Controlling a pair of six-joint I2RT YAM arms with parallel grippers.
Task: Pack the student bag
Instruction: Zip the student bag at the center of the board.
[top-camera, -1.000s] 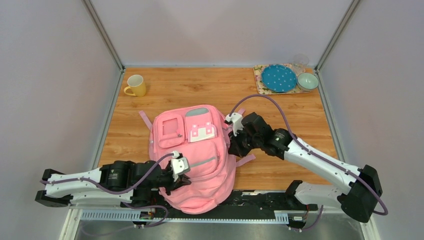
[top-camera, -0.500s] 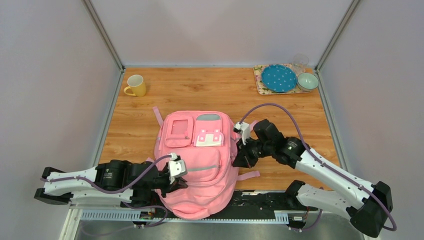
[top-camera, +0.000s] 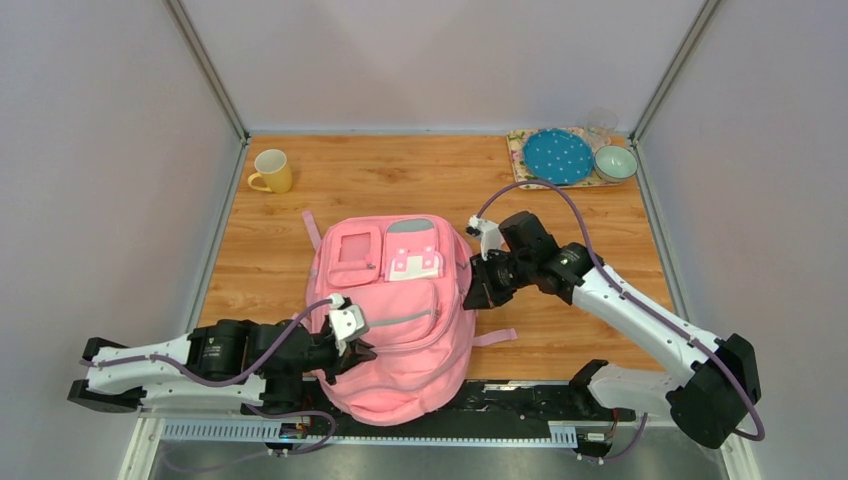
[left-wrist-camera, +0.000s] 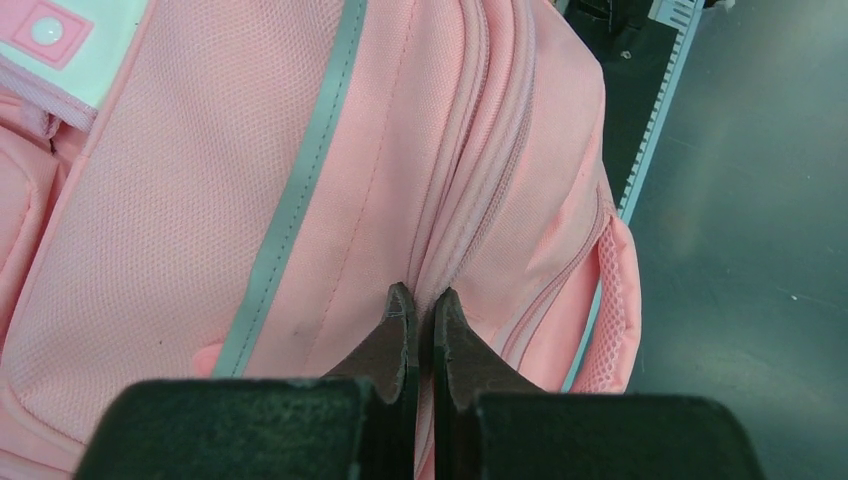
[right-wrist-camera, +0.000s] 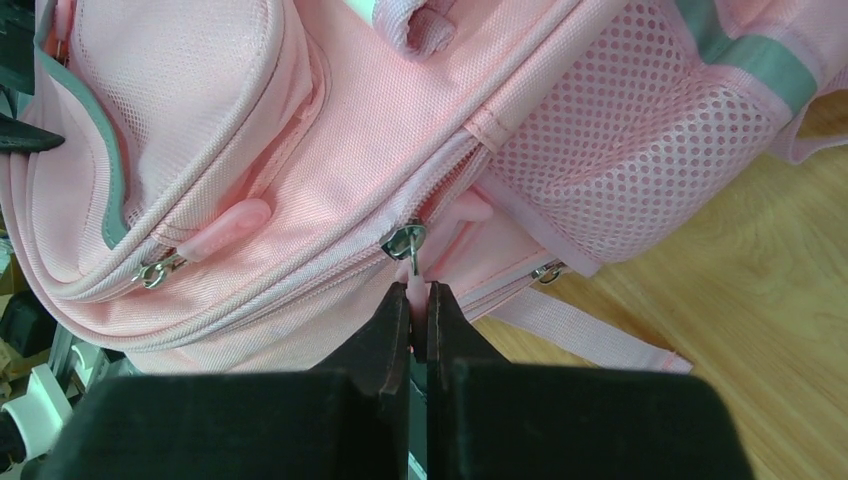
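While both arms reach onto it, student bag (top-camera: 400, 300) lies front-up mid-counter (top-camera: 420, 175), with its near end over the black rail (top-camera: 520, 400) at the counter's near edge. Right pincer (right-wrist-camera: 420, 300) is clenched on the pink pull tab (right-wrist-camera: 418, 290) of a zip slider (right-wrist-camera: 404, 240) on the bag's right side, beside the mesh pocket (right-wrist-camera: 620, 150). Left pincer (left-wrist-camera: 420, 305) is clenched too, tips pressed into a zip seam on the bag's left side; can't tell if fabric is caught between them. Yellow mug (top-camera: 272, 171) sits far-left. Blue plate (top-camera: 557, 157) and bowl (top-camera: 615, 162) sit on a tray (top-camera: 520, 170) far-right, well apart from the bag.
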